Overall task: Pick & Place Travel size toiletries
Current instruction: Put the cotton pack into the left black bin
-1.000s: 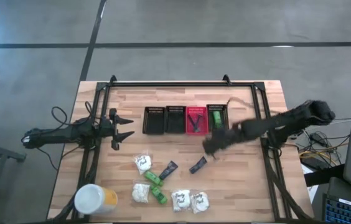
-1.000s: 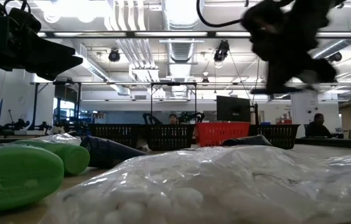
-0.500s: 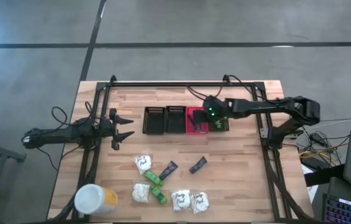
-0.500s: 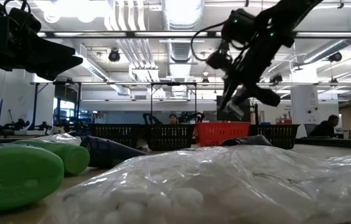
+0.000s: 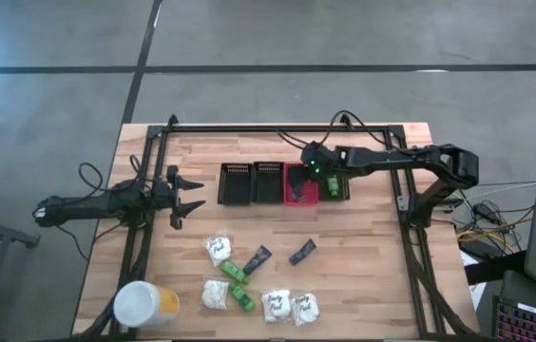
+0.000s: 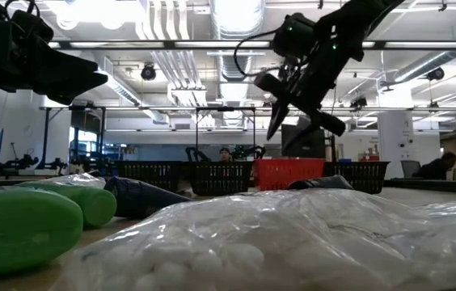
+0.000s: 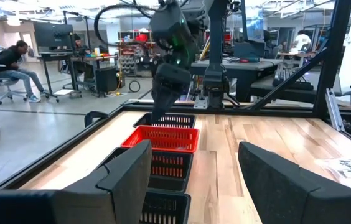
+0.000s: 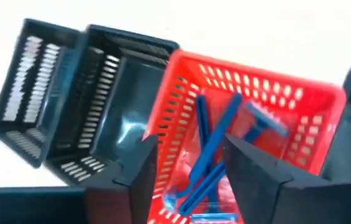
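My right gripper [image 5: 298, 190] hangs open above the red basket [image 5: 292, 171] in the row at the table's far side, touching nothing. In the right wrist view its fingers [image 8: 139, 168] frame blue razors [image 8: 213, 155] that lie on the red basket's floor [image 8: 250, 87]. On the near part of the table lie white packets [image 5: 218, 249], green bottles [image 5: 235, 271] and two dark tubes [image 5: 302, 252]. My left gripper [image 5: 192, 195] waits open at the table's left, level with the basket row.
Three black mesh baskets [image 5: 235, 183] flank the red one. A round yellow container with a white lid [image 5: 144, 306] stands at the near left corner. A black frame rail [image 5: 277, 127] runs along the far edge. People sit in the room beyond the table.
My right gripper has swung from over the table's middle, near the dark tube, toward the far edge, then shifted left from over the rightmost black basket to over the red one. The items on the table have stayed put.
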Action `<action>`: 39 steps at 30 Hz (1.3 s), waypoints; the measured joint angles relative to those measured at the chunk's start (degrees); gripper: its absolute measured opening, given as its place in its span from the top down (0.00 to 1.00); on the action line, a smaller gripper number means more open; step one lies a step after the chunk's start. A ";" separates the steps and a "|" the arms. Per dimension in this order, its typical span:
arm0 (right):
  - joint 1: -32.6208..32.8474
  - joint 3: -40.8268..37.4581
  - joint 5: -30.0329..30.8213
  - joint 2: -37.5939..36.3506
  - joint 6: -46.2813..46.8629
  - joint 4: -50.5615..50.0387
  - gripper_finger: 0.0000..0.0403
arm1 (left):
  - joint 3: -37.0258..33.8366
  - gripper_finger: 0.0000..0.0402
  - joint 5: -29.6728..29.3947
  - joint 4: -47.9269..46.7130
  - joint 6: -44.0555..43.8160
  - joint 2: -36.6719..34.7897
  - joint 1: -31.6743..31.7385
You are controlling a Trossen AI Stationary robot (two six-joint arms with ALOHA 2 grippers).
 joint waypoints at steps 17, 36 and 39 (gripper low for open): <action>13.84 4.88 -9.09 -1.61 -18.04 -9.63 0.46 | 0.00 0.38 -7.43 0.74 22.75 0.44 0.15; 22.94 4.07 -10.67 -1.59 -11.85 -14.43 0.54 | 0.22 0.38 -0.13 15.67 -32.01 0.50 0.09; 23.09 4.07 -10.51 -1.59 -10.38 -14.25 0.55 | 0.46 0.38 -3.26 17.10 -42.22 0.66 0.06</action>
